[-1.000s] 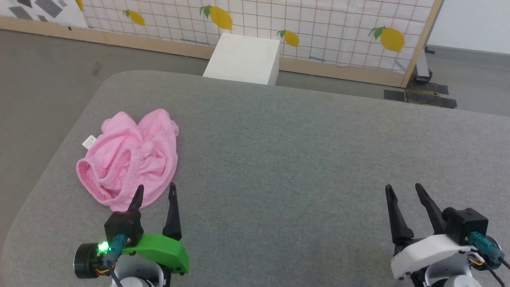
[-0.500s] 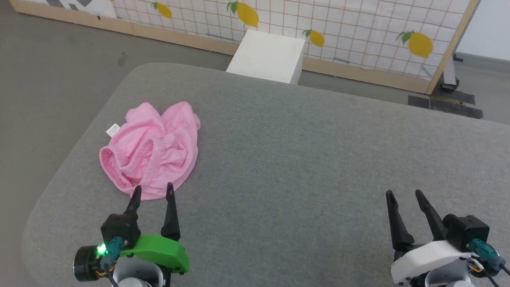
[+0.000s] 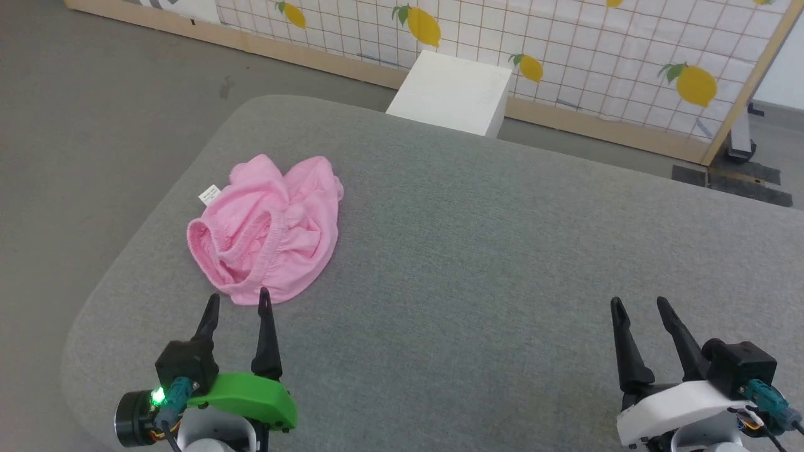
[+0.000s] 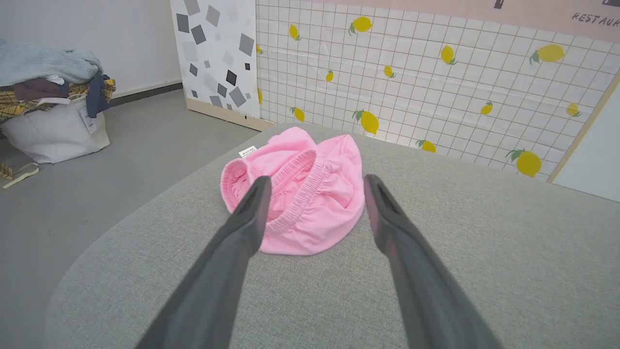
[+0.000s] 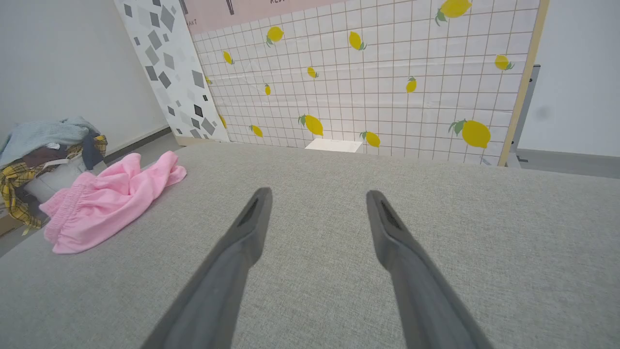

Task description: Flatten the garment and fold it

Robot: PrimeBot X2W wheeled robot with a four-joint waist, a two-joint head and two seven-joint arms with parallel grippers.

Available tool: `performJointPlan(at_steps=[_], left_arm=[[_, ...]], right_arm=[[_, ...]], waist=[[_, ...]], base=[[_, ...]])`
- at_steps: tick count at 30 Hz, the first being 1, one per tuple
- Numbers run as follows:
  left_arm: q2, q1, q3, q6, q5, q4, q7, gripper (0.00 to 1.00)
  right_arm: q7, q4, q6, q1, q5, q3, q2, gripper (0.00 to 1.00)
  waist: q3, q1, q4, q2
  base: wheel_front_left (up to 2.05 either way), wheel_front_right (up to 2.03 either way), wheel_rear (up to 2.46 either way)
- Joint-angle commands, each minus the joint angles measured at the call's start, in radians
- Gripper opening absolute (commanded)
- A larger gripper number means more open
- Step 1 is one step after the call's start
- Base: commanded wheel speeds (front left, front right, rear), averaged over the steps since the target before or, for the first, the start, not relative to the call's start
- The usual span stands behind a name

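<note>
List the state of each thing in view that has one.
Garment: crumpled, unfolded, lying on the table's left part.
Left end effector: open, empty, by the garment's near edge.
Right end effector: open, empty, over bare table.
Laundry bag: heaped with clothes.

The left claw [image 4: 317, 178] hung spread wide over the grey counter [image 4: 484, 261]. Just ahead of its tips lay the crumpled pink garment [image 4: 310, 208], gathered waistband facing the claw, white label [image 4: 247, 151] at its far-left edge.
</note>
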Motion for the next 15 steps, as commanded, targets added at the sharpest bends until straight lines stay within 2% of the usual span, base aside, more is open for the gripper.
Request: performJointPlan(at_steps=[1, 15], left_arm=[[-0.004, -0.01, -0.002, 0.008, -0.007, 0.004, -0.009, 1.0], [-0.004, -0.012, -0.006, 0.016, -0.02, 0.031, -0.038, 1.0]], right_arm=[[-0.011, 0.005, -0.001, 0.012, 0.012, 0.002, 0.001, 1.0], [-0.04, 0.036, -0.001, 0.028, 0.05, 0.005, 0.001, 1.0]], waist=[[-0.002, 0.0, 0.007, -0.0001], [-0.012, 0.0, 0.053, -0.0001]], base=[[0.0, 0.0, 0.0], [0.0, 0.0, 0.0]])
